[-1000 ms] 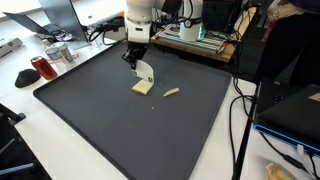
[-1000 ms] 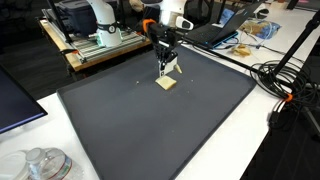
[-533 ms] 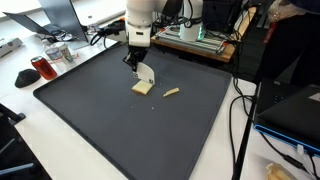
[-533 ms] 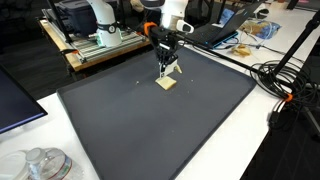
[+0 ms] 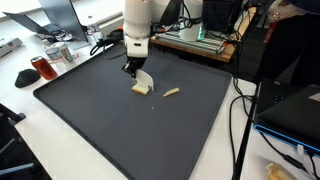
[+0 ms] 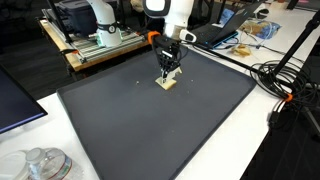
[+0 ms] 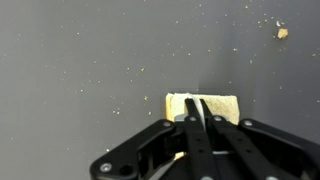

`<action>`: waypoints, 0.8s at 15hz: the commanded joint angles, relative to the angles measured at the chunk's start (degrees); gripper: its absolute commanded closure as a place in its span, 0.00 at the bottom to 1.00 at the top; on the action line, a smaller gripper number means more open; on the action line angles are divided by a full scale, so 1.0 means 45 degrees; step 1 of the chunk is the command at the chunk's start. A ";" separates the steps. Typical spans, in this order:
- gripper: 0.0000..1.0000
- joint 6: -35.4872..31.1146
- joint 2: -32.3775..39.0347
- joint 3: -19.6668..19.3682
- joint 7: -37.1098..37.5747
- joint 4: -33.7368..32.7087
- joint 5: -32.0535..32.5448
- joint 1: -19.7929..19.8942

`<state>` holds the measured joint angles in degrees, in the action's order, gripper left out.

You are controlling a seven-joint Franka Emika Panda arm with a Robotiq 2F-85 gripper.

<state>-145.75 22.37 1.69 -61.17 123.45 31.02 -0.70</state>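
Wrist view: gripper point(image 7: 198, 110) pinched shut over bread slice point(image 7: 226, 104) on crumb-flecked dark mat point(image 7: 80, 60).

A black mat point(image 5: 130, 125) covers the white counter point(image 6: 55, 115). 1 small crust piece point(image 5: 171, 92) lies on the mat. Beyond the mat's edge stand a red cup point(image 5: 39, 68) and a glass jar point(image 6: 40, 163). Cables point(image 6: 285, 80) trail along 1 side, near a laptop point(image 6: 225, 28).
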 commanded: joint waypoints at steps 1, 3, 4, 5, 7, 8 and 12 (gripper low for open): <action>0.99 0.0086 0.0430 -0.0140 -0.0187 -0.0574 0.0238 -0.0041; 0.99 0.0090 0.0543 -0.0183 -0.0188 -0.0682 0.0305 -0.0054; 0.99 0.0103 0.0588 -0.0185 -0.0229 -0.0720 0.0290 -0.0040; 0.99 0.0144 0.0625 -0.0200 -0.0226 -0.0757 0.0264 -0.0032; 0.99 0.0180 0.0695 -0.0215 -0.0299 -0.0802 0.0261 -0.0011; 0.99 0.0132 0.0737 -0.0250 -0.0266 -0.0815 0.0300 -0.0022; 0.99 0.0041 0.0880 -0.0260 -0.0352 -0.0865 0.0277 -0.0009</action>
<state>-145.70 25.29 0.86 -61.69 120.88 31.12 -0.69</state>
